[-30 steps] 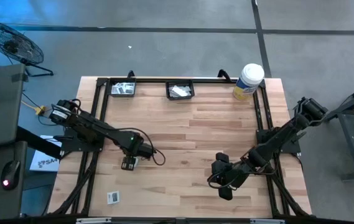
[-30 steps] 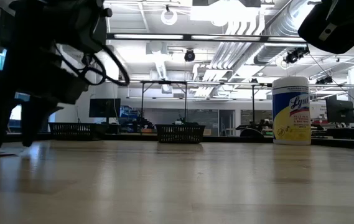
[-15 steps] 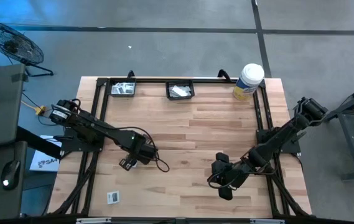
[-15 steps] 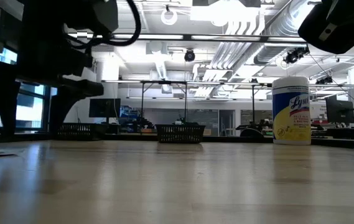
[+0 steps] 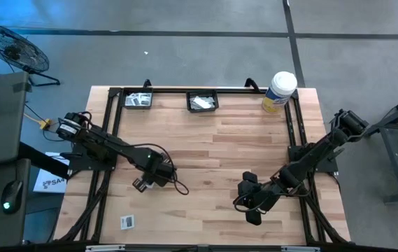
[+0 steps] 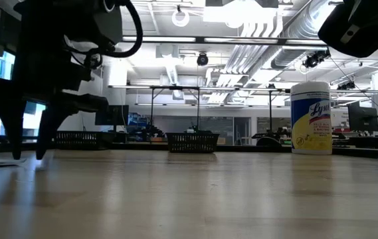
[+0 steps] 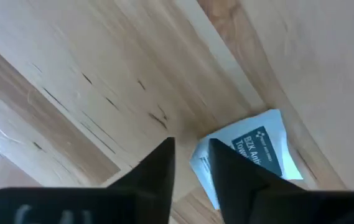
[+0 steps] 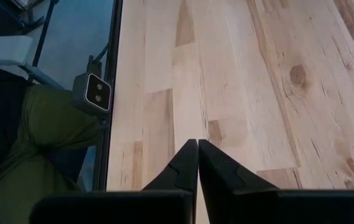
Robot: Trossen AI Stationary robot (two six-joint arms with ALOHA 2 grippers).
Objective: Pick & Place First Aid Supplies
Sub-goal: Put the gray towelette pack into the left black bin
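- Left jaws low over the counter, left of centre, a narrow gap showing between the two fingers; part-open, with no firm grip evident.
- White packet with a dark printed centre flat on the wood, mostly off to the outer side of one finger, only its near corner reaching into the gap (so off-centre to the jaws, not squarely between them).
- Packet roughly square, turned cornerwise to the line of the jaws; judged to need a small sideways shift toward it before closing.
- Left arm far nearer than the right arm.
- Right jaws pressed shut on nothing, waiting at the front right.
- A second packet near the front edge.
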